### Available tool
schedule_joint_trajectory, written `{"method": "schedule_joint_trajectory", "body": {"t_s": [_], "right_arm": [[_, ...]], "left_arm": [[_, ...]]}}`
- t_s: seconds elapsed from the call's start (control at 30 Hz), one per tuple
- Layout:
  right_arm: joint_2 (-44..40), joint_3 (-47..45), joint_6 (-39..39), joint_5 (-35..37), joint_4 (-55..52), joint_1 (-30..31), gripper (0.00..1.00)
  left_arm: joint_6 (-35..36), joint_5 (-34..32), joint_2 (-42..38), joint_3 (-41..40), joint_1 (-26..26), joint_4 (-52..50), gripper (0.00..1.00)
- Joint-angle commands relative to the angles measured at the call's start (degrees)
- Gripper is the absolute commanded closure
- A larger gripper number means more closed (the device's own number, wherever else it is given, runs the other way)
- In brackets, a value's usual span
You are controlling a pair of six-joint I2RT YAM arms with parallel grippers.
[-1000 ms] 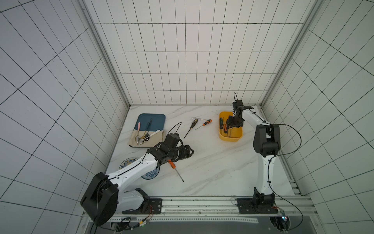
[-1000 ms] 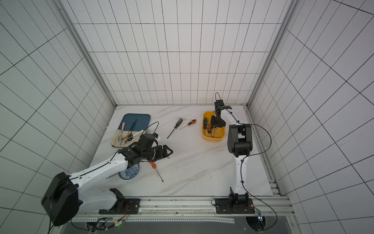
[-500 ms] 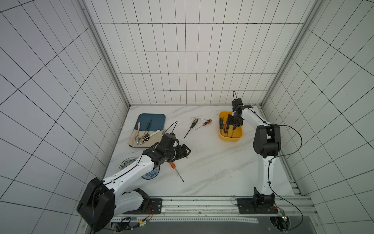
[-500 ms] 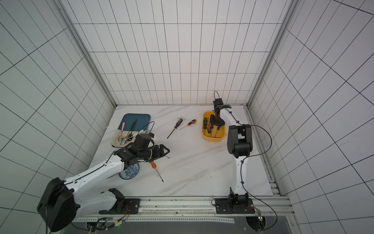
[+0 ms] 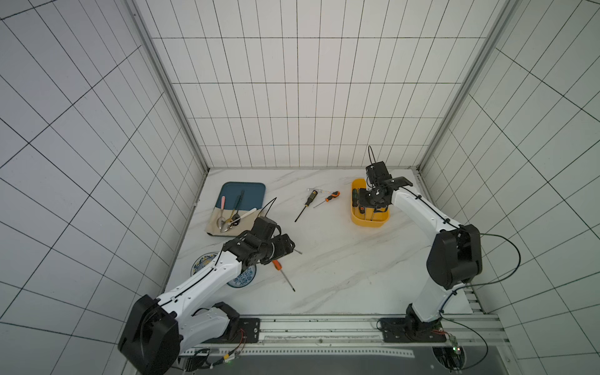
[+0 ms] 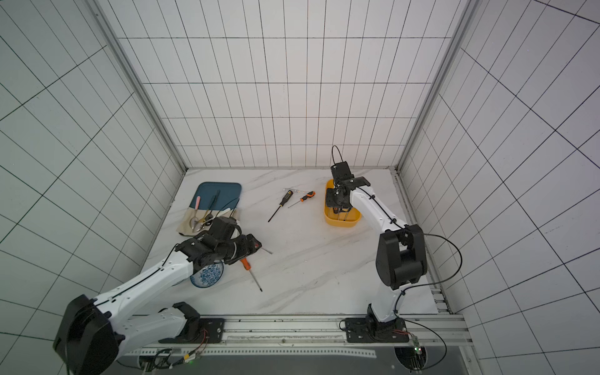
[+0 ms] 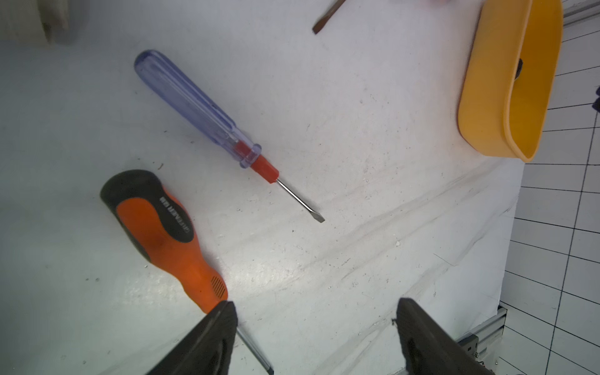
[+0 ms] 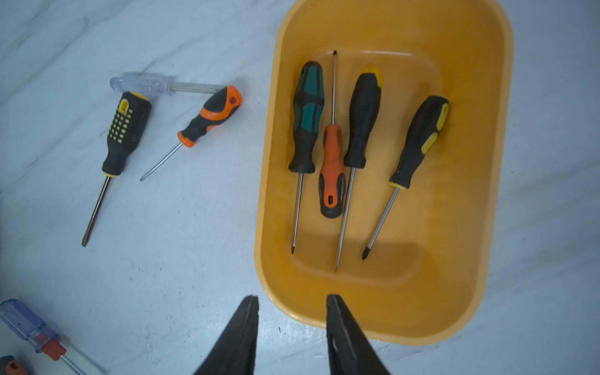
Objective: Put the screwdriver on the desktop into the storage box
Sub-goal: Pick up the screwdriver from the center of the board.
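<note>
Found the left jaws wide apart and empty, low over the bench (image 7: 357, 227), one tip just beside the neck of the big orange screwdriver (image 7: 162, 227). Found the right jaws partly apart, also empty, above the near rim of the storage box (image 8: 438, 308), with four screwdrivers already inside. Counted five more on the bench. Noted the big orange one and the blue-handled screwdriver (image 7: 191, 100) close together under the left jaws. Noted three near the box: the black-and-yellow screwdriver (image 8: 125, 130), the small orange screwdriver (image 8: 207, 118) and the clear-handled screwdriver (image 8: 143, 83).

Judged some risks. Feared, from a closing on the thin neck or shaft, a heavy handle swinging down or slipping out. Feared also a push against the blue-handled one, given the closeness of the two and the round handles, apt to roll. Saw the box well apart from the left jaws, with the right arm (image 5: 418, 211) over it; expected a possible meeting of the arms there, or a knock on the box.

Could see the left jaws in the top views, reaching out past their own wrist. Made out little more than the tip of the blue-handled one there. Lost the orange shaft behind a jaw and at the picture edge in the left wrist view. Could not tell the next screwdriver to take, nor the height of the right jaws over the rim.
</note>
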Motion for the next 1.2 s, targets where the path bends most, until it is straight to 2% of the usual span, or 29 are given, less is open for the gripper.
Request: {"method": "schedule_joint_trajectory", "body": {"t_s": [0.0, 0.23, 0.43, 0.73, 1.0, 1.17], "right_arm": [[-3.8, -7.11, 2.56, -1.0, 3.09, 3.67, 0.62], [-9.89, -18.77, 5.74, -2.36, 8.35, 7.53, 0.62], [-12.49, -23.18, 7.05, -2.43, 9.84, 9.89, 0.62], [-11.77, -25.6, 8.36, -2.37, 11.67, 12.32, 0.62], [-10.78, -25.66, 8.96, -2.15, 12.09, 13.72, 0.62], [-10.26, -25.63, 9.18, -1.64, 12.17, 15.0, 0.62]], "left_arm": [[-1.76, -5.2, -1.01, -1.23, -0.45, -5.79, 0.22], [-3.69, -7.76, 1.48, -3.01, -0.81, -7.1, 0.27], [-4.65, -9.24, 6.71, -2.73, -0.38, -4.69, 0.31], [-3.46, -11.46, 13.57, 0.46, 2.41, -3.01, 0.34], [-2.68, -10.47, 16.74, 1.29, 5.18, -0.08, 0.38], [-2.07, -9.5, 18.94, 1.87, 6.4, 1.52, 0.46]]}}
